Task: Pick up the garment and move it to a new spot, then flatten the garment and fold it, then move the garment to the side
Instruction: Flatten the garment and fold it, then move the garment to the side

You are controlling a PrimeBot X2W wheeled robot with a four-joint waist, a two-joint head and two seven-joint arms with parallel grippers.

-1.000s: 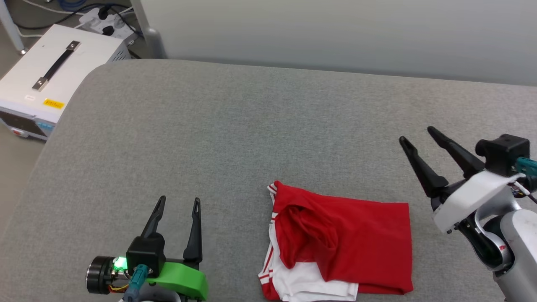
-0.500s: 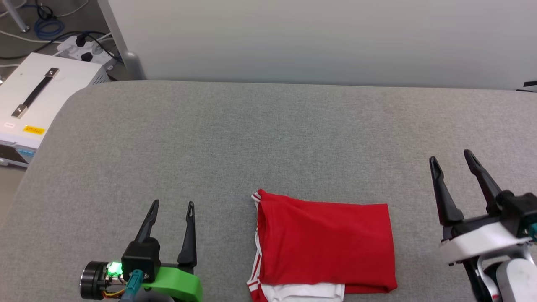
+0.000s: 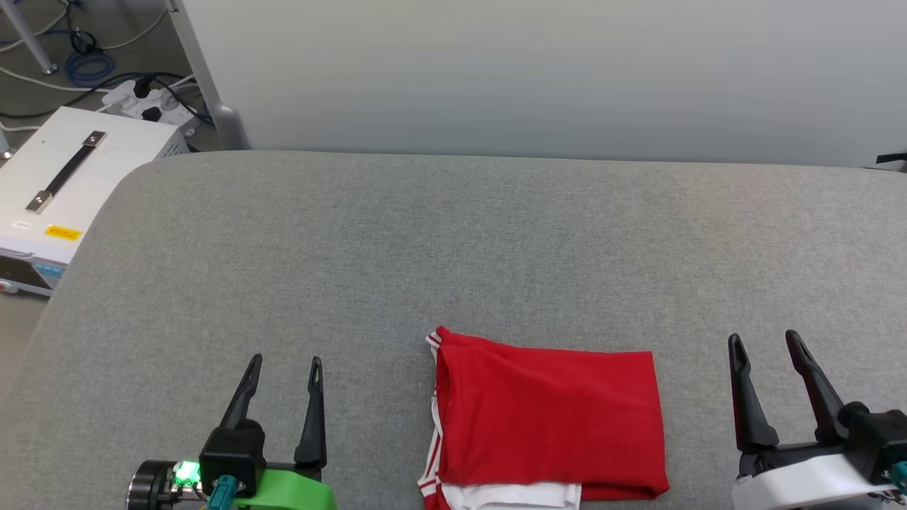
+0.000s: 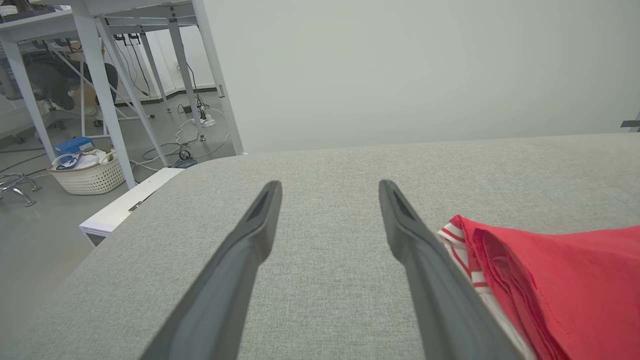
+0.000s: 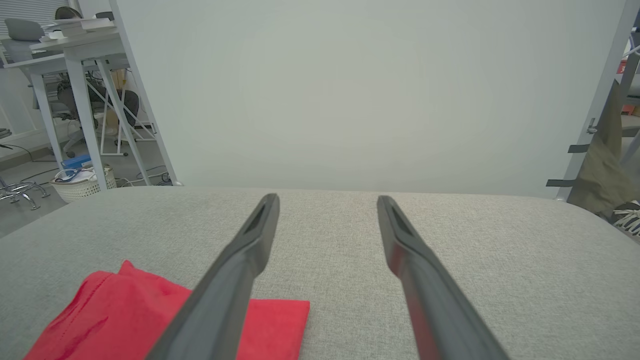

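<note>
The garment (image 3: 549, 414) lies folded into a red rectangle near the front edge of the grey table (image 3: 425, 241), with white sleeve fabric and striped trim showing along its left and bottom edges. It also appears at the right of the left wrist view as the garment (image 4: 560, 280) and at the lower left of the right wrist view as the garment (image 5: 125, 320). My left gripper (image 3: 285, 363) stands open to the left of it, apart from it. My right gripper (image 3: 764, 338) stands open to the right of it, holding nothing.
A white equipment case (image 3: 57, 191) with a black handle sits on the floor off the table's left edge, with cables and a power strip (image 3: 142, 99) behind it. A pale wall panel (image 3: 538, 71) runs along the table's far edge. White desk legs (image 4: 100, 85) and a basket (image 4: 87, 172) stand further left.
The head camera has shifted, so the whole picture moved. The garment's raised top layer has settled flat. My right gripper has drawn back from beside the garment toward the near edge, staying open.
</note>
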